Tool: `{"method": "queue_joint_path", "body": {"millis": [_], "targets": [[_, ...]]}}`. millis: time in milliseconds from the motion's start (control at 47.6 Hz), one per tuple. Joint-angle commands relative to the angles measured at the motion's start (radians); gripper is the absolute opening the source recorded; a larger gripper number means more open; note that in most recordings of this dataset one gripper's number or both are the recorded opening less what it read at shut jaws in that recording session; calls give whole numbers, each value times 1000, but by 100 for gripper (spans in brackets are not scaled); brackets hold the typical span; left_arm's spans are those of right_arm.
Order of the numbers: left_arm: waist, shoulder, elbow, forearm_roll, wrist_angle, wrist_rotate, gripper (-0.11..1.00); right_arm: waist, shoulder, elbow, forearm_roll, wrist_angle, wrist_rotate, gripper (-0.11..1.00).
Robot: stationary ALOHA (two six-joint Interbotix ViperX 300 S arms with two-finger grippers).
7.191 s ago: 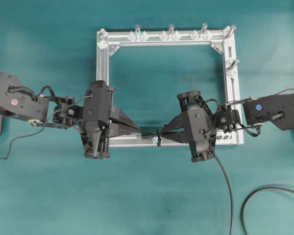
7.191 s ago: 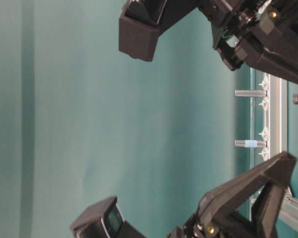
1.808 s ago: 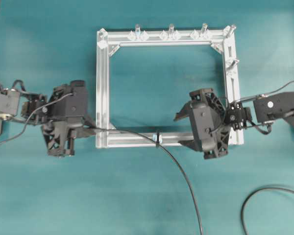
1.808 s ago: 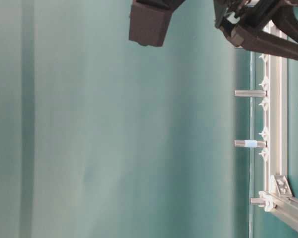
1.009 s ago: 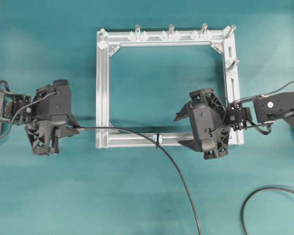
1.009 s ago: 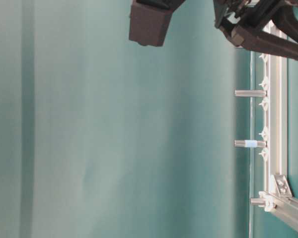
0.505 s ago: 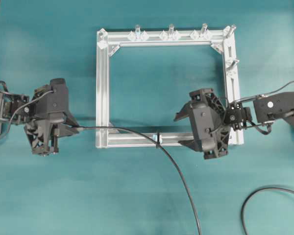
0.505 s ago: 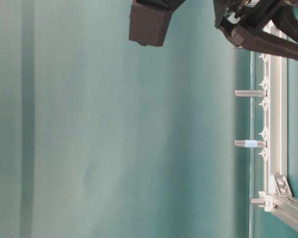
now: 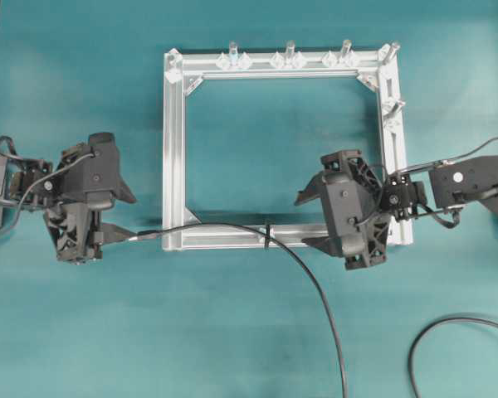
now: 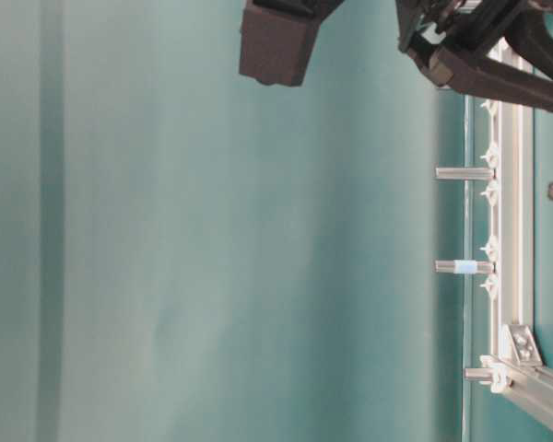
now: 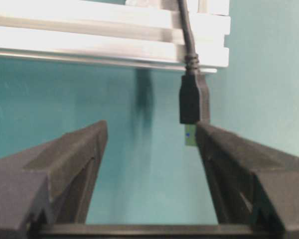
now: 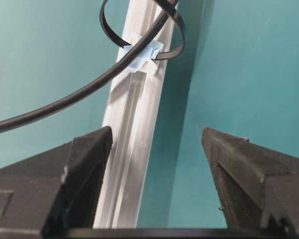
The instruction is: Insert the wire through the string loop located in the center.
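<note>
The black wire point(image 9: 329, 315) runs up from the front edge, passes through the string loop point(image 9: 267, 233) on the frame's near bar, and ends left of the frame. Its plug point(image 11: 192, 102) with a small metallic tip lies on the cloth beside one finger point(image 11: 224, 159) of my left gripper point(image 9: 130, 218). That gripper is open and not clamped on the plug. My right gripper point(image 9: 302, 222) stands open, straddling the bar to the right of the loop. In the right wrist view the wire point(image 12: 65, 102) goes through the loop point(image 12: 175, 45) above a pale blue fitting point(image 12: 142, 55).
The square aluminium frame point(image 9: 174, 149) lies on teal cloth, with short upright posts point(image 9: 290, 51) along its far bar and right side. A further curve of black cable point(image 9: 432, 327) lies at the front right. The table-level view shows only the frame's edge point(image 10: 511, 212) and dark arm parts.
My left gripper has opened and let go of the wire's plug. The plug end has dropped slightly toward the front. The right arm has not moved.
</note>
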Motion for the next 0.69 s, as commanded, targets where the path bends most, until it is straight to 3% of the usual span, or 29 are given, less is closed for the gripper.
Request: {"method": "queue_joint_path", "body": {"millis": [0,357,673], "targets": [[5,-11,-29,3,5,12,71,-2,-26,-9,-2,-5,-2,74],[25,-117,-101,12,75,46,71,-28,-135,-3,-2,20,-3,74],[100,-262,-101,12,149,103,71,-63,-284,37,-9,51,-8,74]]}}
